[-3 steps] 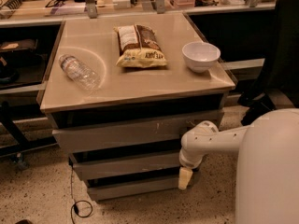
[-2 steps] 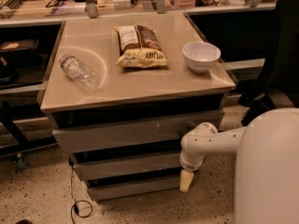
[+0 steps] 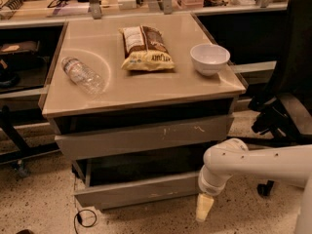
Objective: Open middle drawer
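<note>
The middle drawer (image 3: 136,191) sits low in the cabinet, under the scratched front (image 3: 122,139). It looks drawn out part-way, with a dark hollow showing behind its plain face. That face is flat, stiff and smooth, with no handle, so a pinch would likely slip. The top lip or the right end of the front seems the best place to hook it. It is shallow and probably light, and should slide straight if pulled level.

The gripper (image 3: 204,207) hangs pointing down, just beside the drawer's right end and near the floor. I cannot tell whether it is spread or closed.

On the top (image 3: 161,89) lie a bottle (image 3: 83,75) on its side, a snack bag (image 3: 146,48) and a bowl (image 3: 209,58). The floor (image 3: 34,204) is speckled, with a cable (image 3: 85,218) near the cabinet's foot, and a chair (image 3: 287,96) stands to the right.
</note>
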